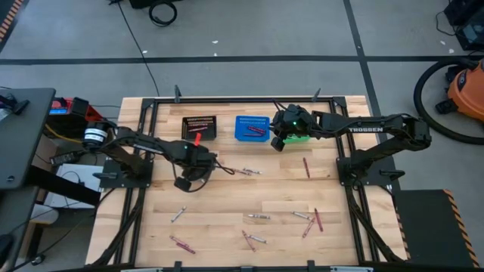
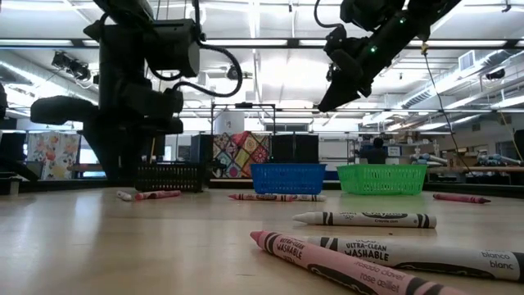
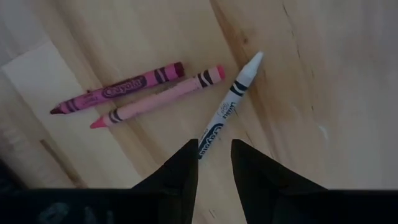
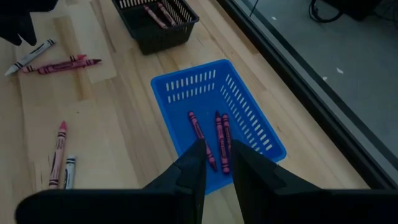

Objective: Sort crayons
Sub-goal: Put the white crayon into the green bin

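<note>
Crayons lie scattered on the wooden table (image 1: 227, 227). A white crayon (image 3: 227, 112), a pink one (image 3: 158, 98) and a magenta one (image 3: 118, 88) lie flat below my left gripper (image 3: 214, 158). It points down, open, with the white crayon's near end showing in its gap. My right gripper (image 4: 217, 165) hangs open and empty above the blue basket (image 4: 249, 106), where three magenta crayons (image 4: 219, 140) lie. The black basket (image 1: 199, 127) holds pink crayons (image 4: 155, 12).
A green basket (image 2: 382, 178) stands right of the blue one, partly under my right arm in the high view. Loose crayons lie mid-table (image 1: 246, 171), at the right (image 1: 305, 168) and toward the near edge (image 1: 257, 217), (image 1: 181, 244). A black frame rail (image 1: 227, 100) edges the table.
</note>
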`<action>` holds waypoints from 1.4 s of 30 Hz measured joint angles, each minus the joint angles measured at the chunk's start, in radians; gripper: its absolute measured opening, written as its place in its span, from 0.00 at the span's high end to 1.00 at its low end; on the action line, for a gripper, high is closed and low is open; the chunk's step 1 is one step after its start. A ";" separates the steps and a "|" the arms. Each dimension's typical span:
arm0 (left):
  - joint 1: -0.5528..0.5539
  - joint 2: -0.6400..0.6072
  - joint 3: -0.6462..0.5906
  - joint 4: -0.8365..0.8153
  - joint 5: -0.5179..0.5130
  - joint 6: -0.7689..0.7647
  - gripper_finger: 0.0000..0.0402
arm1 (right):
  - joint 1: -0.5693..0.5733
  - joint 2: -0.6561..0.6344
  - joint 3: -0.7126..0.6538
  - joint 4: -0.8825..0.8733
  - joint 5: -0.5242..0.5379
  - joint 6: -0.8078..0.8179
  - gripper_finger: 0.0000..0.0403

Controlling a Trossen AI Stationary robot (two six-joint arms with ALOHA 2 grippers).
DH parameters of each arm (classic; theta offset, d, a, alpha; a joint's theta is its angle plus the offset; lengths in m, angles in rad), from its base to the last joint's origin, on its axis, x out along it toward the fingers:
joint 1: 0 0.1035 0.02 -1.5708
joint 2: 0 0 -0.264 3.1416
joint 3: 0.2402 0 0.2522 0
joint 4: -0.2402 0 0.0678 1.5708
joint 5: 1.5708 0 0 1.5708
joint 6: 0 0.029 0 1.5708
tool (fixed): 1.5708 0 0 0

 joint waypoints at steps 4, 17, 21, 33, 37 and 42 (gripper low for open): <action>0.003 0.030 0.000 0.002 0.001 0.016 0.73 | 0.000 0.000 0.000 -0.002 0.000 0.017 0.80; 0.028 0.033 0.000 0.028 -0.007 0.078 0.73 | 0.000 0.000 0.000 -0.008 0.000 0.019 0.80; 0.025 0.033 0.000 0.027 0.042 0.084 0.73 | 0.000 0.000 0.000 -0.008 0.000 0.019 0.80; 0.026 0.046 -0.050 0.069 0.020 0.127 0.73 | 0.000 0.001 0.000 -0.008 0.000 0.019 0.80; 0.036 0.043 -0.060 0.089 -0.012 0.092 0.73 | 0.000 0.001 0.000 -0.008 0.000 0.019 0.80; 0.037 0.043 -0.060 0.088 -0.004 0.081 0.74 | 0.000 0.001 0.000 -0.008 0.000 0.020 0.80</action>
